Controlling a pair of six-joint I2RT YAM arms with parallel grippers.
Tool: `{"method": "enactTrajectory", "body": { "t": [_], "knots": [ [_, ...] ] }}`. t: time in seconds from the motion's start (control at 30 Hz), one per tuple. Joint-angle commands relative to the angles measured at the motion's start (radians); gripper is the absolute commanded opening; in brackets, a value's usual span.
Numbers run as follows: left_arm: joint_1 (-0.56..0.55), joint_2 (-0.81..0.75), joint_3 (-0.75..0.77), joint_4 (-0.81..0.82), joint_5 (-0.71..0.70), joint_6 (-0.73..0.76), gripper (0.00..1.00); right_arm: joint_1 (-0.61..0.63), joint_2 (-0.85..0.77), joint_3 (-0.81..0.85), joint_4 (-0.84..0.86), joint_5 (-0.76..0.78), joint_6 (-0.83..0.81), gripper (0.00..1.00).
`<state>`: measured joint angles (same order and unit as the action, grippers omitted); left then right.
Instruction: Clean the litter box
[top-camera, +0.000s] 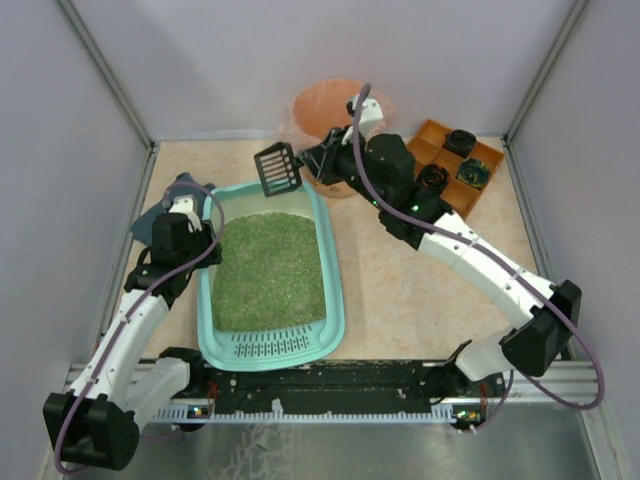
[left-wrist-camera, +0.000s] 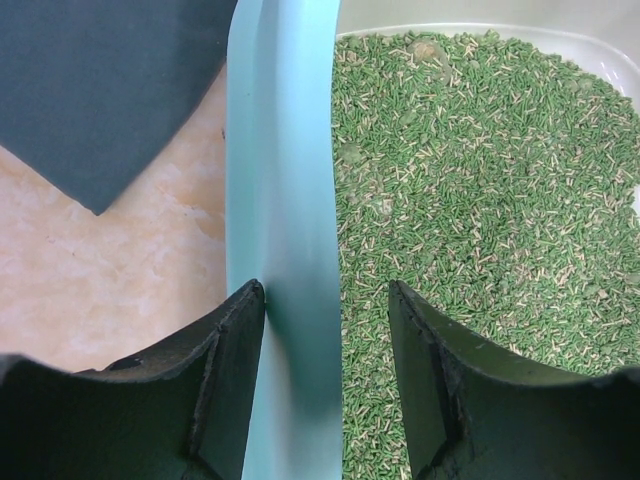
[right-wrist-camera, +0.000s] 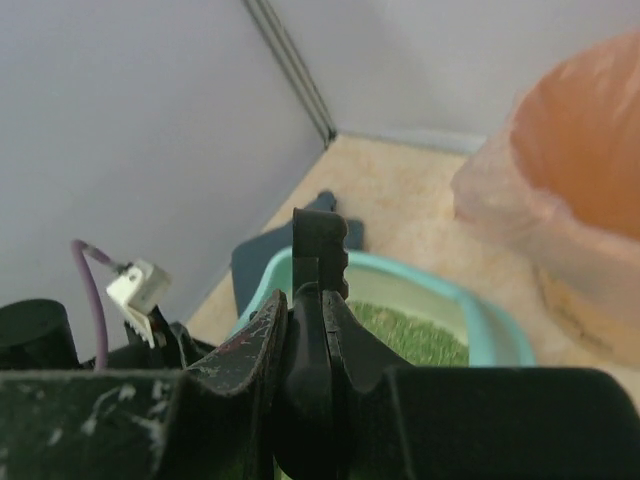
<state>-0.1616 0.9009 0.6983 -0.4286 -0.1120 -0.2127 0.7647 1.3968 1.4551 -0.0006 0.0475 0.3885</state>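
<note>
Litter box (top-camera: 336, 300): teal tray on the table (top-camera: 410, 280), left of centre, long side running near to far
Ledge (top-camera: 270, 346): perforated, at the near end by the arm bases
Litter (top-camera: 268, 270): green granules, filling the tray beyond the ledge
Left gripper (left-wrist-camera: 325, 290): jaws part open, astride the box's left rim; outer finger (left-wrist-camera: 225, 360) against the rim edge, inner finger over the litter with a gap showing; nothing lifted
Right gripper (right-wrist-camera: 308, 300): closed on the handle of a black slotted scoop (top-camera: 278, 168), which is held above the box's far end
Bin (top-camera: 335, 105): round, peach liner, just beyond the scoop
Orange tray (top-camera: 425, 131): compartmented, far right, dark round items inside
Dark mat (left-wrist-camera: 90, 90): flat on the table, left of the box
</note>
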Motion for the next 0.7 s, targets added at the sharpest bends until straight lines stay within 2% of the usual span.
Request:
{"method": "enactTrajectory", "body": {
  "t": [0.0, 0.13, 0.33, 0.5, 0.67],
  "knots": [
    [-0.003, -0.004, 0.009, -0.009, 0.001, -0.011, 0.57, 0.035, 0.059, -0.011, -0.098, 0.017, 0.165, 0.0],
    [-0.004, -0.003, 0.008, -0.005, 0.012, -0.008, 0.55, 0.051, 0.159, 0.01, -0.115, 0.022, 0.235, 0.0],
    [-0.003, 0.008, 0.009, -0.004, 0.031, -0.001, 0.53, 0.052, 0.404, 0.163, -0.196, 0.015, 0.293, 0.0],
    [-0.003, 0.012, 0.009, -0.01, 0.017, -0.004, 0.53, 0.059, 0.541, 0.287, -0.286, 0.119, 0.252, 0.0],
    [-0.003, 0.02, 0.009, -0.012, 0.019, -0.005, 0.54, 0.075, 0.581, 0.339, -0.333, 0.287, 0.193, 0.0]
  ]
}}
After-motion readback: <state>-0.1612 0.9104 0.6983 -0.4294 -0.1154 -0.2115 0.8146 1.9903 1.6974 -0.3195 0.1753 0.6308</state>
